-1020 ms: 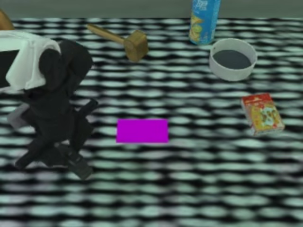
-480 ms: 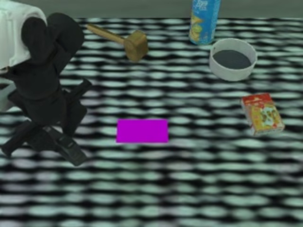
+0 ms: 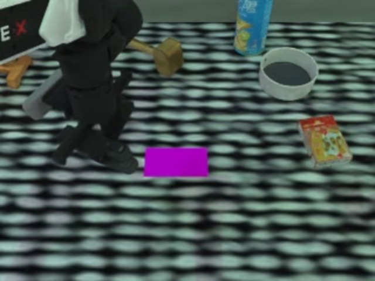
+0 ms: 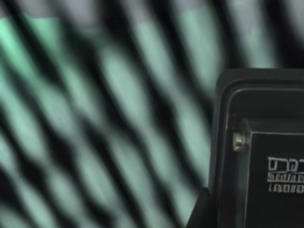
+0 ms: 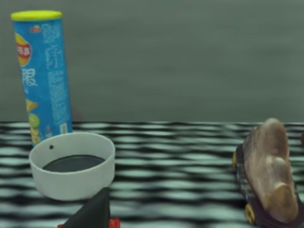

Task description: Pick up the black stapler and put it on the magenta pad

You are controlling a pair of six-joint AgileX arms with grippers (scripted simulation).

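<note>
left gripper (image 3: 94, 149) clenched on black stapler (image 3: 120, 161) | just left of magenta pad (image 3: 176, 162) | centre over pad, lower flat, then release | right arm out of top view

The magenta pad (image 3: 176, 161) lay near the table's centre. The left gripper (image 3: 94, 149) hung just off the pad at 9 o'clock, the black stapler (image 3: 120, 161) in it, almost touching the pad's edge. A hammer (image 3: 157, 52) lay at 12 o'clock. At 1 o'clock stood a chip can (image 3: 253, 24), a bowl (image 3: 288, 73) just beside it at 2. A box (image 3: 324, 140) lay at 3 o'clock, well apart.
</note>
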